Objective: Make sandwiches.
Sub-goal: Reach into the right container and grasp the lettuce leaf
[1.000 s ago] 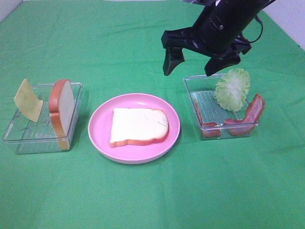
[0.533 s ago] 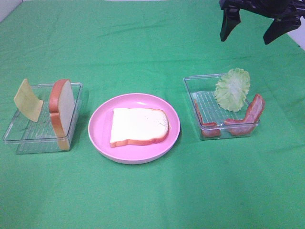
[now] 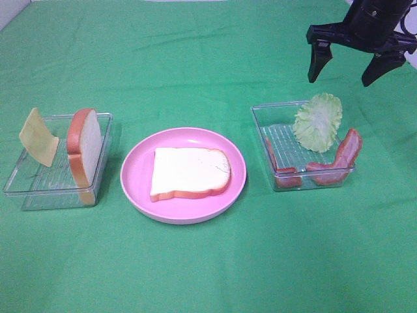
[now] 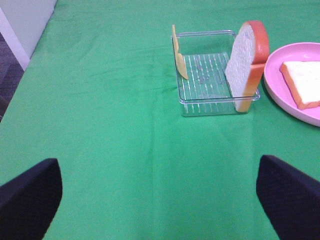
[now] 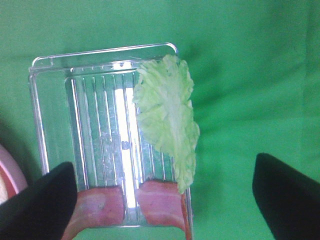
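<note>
One bread slice [image 3: 189,171] lies flat on the pink plate [image 3: 137,189]. A second bread slice [image 3: 85,150] stands on edge in the left clear tray [image 3: 39,189], beside the leaning yellow cheese [image 3: 38,138]. In the right tray [image 3: 277,130] the lettuce [image 3: 318,122] leans at the far side, with bacon strips [image 3: 342,156] along the near wall. My right gripper [image 3: 345,73] hangs open and empty above and behind the lettuce [image 5: 167,120]. My left gripper [image 4: 160,200] is open and empty, well back from the left tray [image 4: 205,107]. The high view does not show it.
Green cloth covers the table. The plate sits between the two trays, with bare cloth in front of them all. In the left wrist view the table's edge [image 4: 30,45] shows, with floor beyond it.
My right gripper rose from above the right tray's far left corner, swung right and away, then dropped a little. It stayed open and empty. The food has not moved.
</note>
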